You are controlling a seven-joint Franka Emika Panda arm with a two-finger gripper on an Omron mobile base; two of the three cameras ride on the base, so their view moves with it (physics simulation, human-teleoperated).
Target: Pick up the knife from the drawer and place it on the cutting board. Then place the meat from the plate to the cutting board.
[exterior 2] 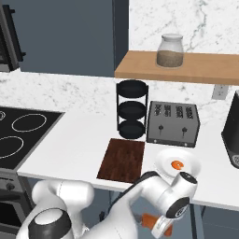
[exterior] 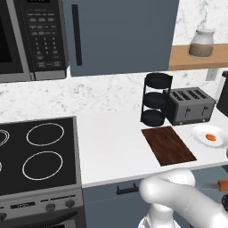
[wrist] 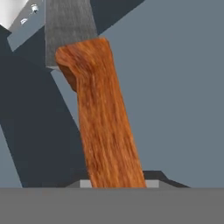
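The fingers [exterior 2: 161, 227] are closed on the knife [wrist: 103, 127] by its orange-brown handle, below the bench's front edge. The cutting board [exterior: 168, 144] lies bare near that edge, the meat [exterior 2: 177, 165] on the plate [exterior 2: 192, 162] beside it.

Orange-brown grained knife handle [wrist: 105, 113], reddish-brown cutting board [exterior: 168, 144], white plate [exterior: 201, 132].

toaster [exterior 2: 173, 123] beside black tiered rack [exterior 2: 132, 110]; jar [exterior 2: 170, 50] on shelf [exterior 2: 182, 68].

The knife [wrist: 103, 118] has a grained wooden handle and matt grey metal blade.
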